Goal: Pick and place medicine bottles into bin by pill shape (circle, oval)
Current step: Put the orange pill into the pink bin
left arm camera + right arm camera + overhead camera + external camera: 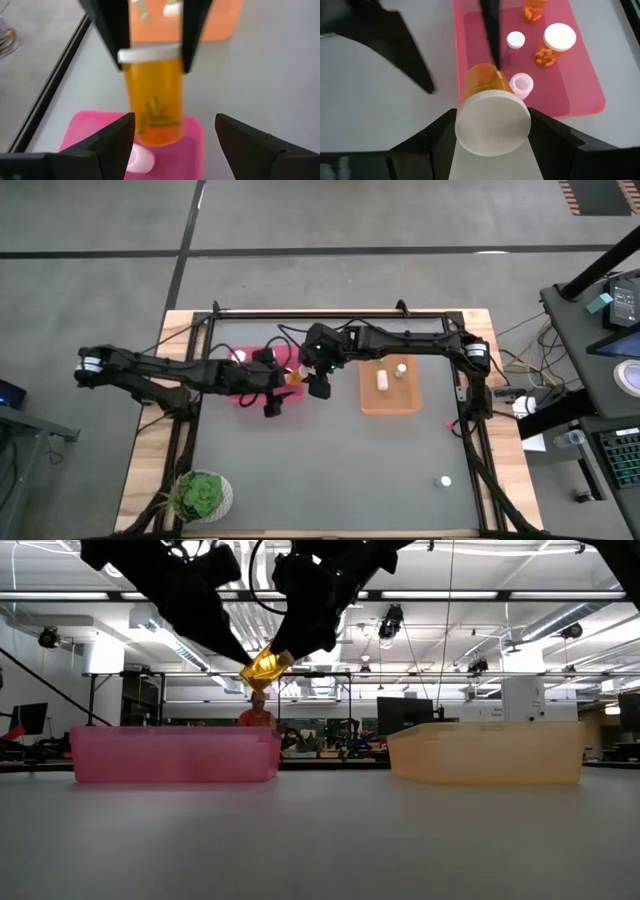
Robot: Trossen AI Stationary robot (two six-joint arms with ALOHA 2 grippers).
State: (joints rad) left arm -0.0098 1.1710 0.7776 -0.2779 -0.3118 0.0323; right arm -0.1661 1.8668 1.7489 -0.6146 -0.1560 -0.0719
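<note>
The work surface is a grey table top (320, 460) set in a light wooden border with a dark frame around it. Resting on it: a pink-magenta bin (232, 376) left of centre toward the far edge, an orange bin (390, 392) just right of centre, a potted green plant (203, 495) at the near left corner, and one small white-capped bottle (443, 480) standing alone near the right front.
</note>
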